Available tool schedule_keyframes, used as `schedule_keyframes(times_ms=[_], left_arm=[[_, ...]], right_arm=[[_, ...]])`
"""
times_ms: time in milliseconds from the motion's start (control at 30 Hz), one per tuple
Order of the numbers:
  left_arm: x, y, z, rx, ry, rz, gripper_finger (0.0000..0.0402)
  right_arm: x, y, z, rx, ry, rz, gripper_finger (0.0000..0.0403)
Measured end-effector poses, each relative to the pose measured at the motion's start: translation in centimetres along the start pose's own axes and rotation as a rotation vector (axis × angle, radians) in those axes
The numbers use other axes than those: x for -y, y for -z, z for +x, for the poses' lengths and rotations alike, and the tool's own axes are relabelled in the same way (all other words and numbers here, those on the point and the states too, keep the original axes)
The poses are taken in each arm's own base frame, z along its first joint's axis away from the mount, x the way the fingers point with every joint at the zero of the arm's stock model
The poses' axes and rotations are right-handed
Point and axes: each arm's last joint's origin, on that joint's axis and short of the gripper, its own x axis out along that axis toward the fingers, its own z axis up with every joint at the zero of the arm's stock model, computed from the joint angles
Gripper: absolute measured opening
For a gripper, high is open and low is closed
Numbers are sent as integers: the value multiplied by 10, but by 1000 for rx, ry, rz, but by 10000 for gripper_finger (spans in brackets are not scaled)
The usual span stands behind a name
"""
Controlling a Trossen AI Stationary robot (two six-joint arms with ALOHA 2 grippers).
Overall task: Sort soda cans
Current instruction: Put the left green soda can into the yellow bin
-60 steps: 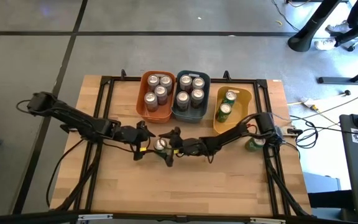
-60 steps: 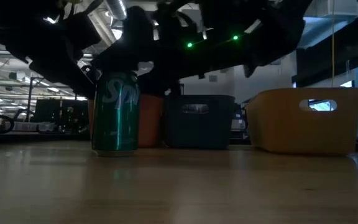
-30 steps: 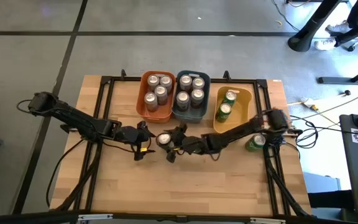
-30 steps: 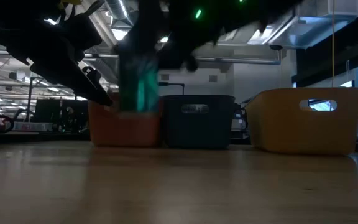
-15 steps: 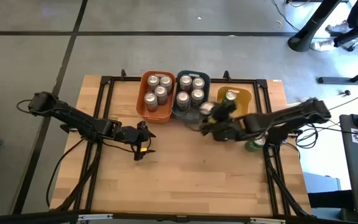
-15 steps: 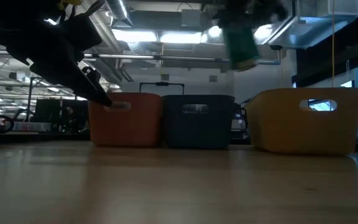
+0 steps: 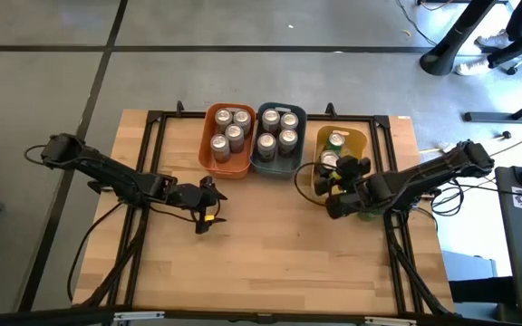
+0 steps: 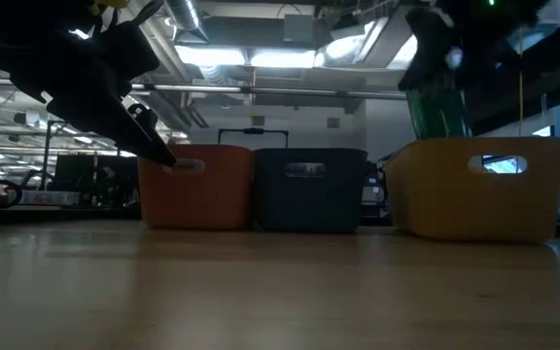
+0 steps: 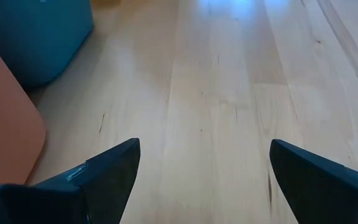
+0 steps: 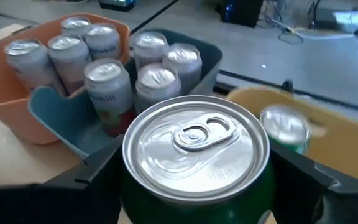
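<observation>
I have carried the green can (image 10: pixel 196 163) from mid-desk to the yellow bin (image 7: pixel 361 143), right gripper (image 7: pixel 333 181) jaws clamped; left gripper (image 7: pixel 208 210) jaws wide, idle.

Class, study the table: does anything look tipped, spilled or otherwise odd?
Nothing stands out. Silver-topped metal cans stand upright in the orange plastic bin and grey-blue plastic bin; the right hand holds a green metal can over the yellow plastic bin. Left hand waits, open.
</observation>
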Motion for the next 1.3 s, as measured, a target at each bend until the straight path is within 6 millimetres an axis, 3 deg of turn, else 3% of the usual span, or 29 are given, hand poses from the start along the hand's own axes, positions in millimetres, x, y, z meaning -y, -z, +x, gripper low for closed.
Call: schedule_keyframes(times_ms=[333, 567, 833, 1067, 1300], left_arm=[[0, -1, 0, 6, 1, 16, 347], [0, -1, 0, 6, 1, 18, 347], [-2, -2, 0, 17, -6, 9, 347], [-3, -2, 1, 19, -11, 3, 347], [-3, -2, 1, 19, -11, -1, 347]], right_arm=[[9, 63, 31, 44, -47, 152, 290], [15, 86, 42, 58, -54, 176, 290], [15, 96, 48, 76, -31, 152, 291], [15, 98, 49, 70, -27, 136, 386], [10, 89, 45, 44, -35, 56, 347]])
